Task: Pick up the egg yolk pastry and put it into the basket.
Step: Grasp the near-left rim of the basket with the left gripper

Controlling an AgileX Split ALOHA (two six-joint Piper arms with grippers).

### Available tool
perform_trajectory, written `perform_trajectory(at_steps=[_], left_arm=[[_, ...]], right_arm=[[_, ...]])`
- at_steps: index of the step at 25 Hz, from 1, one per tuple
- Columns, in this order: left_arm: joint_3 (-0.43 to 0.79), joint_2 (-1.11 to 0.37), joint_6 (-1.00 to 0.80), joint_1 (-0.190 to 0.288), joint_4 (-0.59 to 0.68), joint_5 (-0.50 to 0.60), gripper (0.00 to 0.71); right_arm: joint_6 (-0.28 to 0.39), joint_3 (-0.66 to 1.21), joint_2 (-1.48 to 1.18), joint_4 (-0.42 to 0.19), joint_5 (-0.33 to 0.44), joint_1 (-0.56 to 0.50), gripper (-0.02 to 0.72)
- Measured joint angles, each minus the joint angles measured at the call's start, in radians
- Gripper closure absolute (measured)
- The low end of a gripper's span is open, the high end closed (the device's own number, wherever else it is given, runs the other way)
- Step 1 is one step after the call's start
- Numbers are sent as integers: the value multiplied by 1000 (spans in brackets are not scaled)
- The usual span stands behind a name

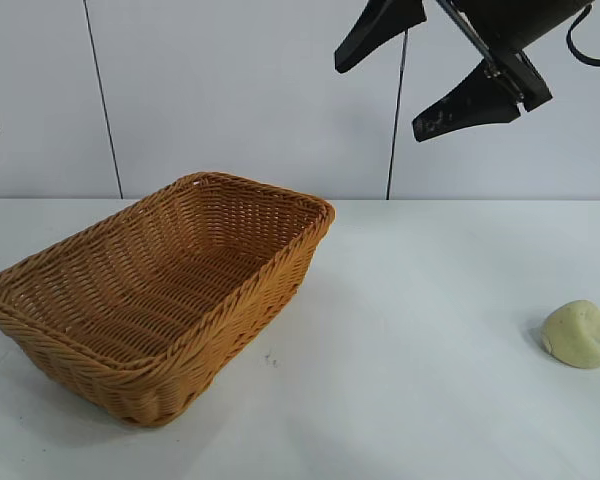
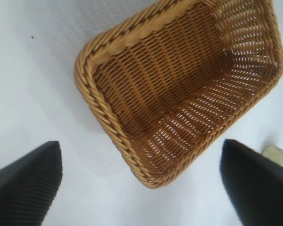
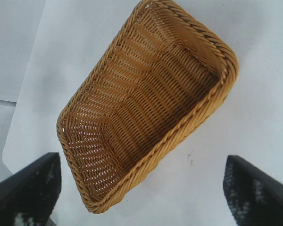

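We see bright, even, diffuse light throughout. Soft faint shadows sit under the basket [image 1: 160, 300] and beside the egg yolk pastry [image 1: 579, 334]. The white table [image 1: 420, 400] is near blown out in wrist views; close dark fingers [image 2: 26, 181] look blurred.

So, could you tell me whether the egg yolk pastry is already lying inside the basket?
No, the egg yolk pastry sits on the bare table far to the right of the basket, which holds nothing.
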Motion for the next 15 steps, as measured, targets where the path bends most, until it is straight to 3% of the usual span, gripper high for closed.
perform_trajectory(at_steps=[4,6,10,15], left_arm=[[3,0,-185,-100,100,-33,14],[3,0,-341,-141,213,-41,14],[3,0,-567,-168,368,-52,14],[3,0,-616,-168,386,-56,14]], right_arm=[[0,0,0,0,0,0,62],[0,0,0,0,0,0,62],[0,0,0,0,0,0,62],[0,0,0,0,0,0,62]])
